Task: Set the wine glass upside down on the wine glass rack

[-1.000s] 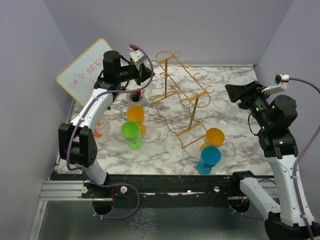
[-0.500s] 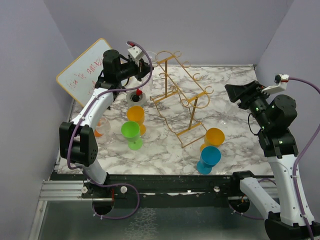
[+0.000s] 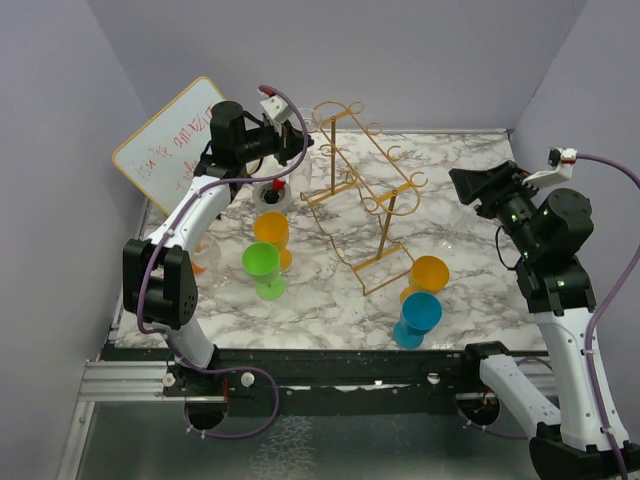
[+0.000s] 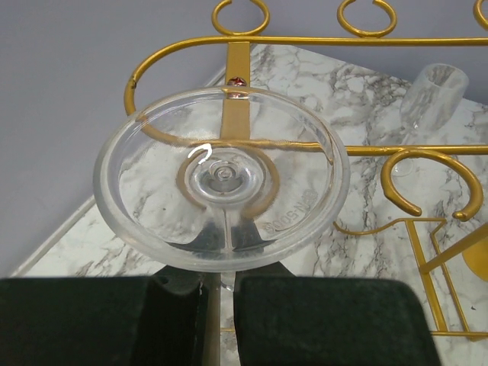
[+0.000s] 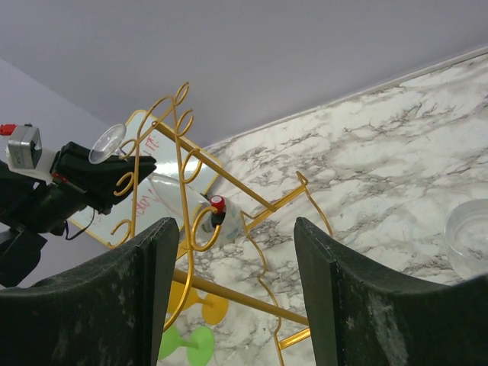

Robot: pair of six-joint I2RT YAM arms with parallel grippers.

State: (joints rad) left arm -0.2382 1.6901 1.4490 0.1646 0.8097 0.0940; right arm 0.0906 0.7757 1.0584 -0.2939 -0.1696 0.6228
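One wine glass (image 4: 221,183), pinched by the left gripper (image 4: 219,301), hangs beside the rack's (image 4: 305,40) top rail; right gripper (image 5: 236,293) gapes.

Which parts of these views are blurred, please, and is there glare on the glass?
Left wrist view: the wine glass is sharp, one small white glint near its foot's centre; the left hand a dark blur. Right wrist view: the right hand soft, the wine glass rack crisp. Top view: even light, faint shadows.
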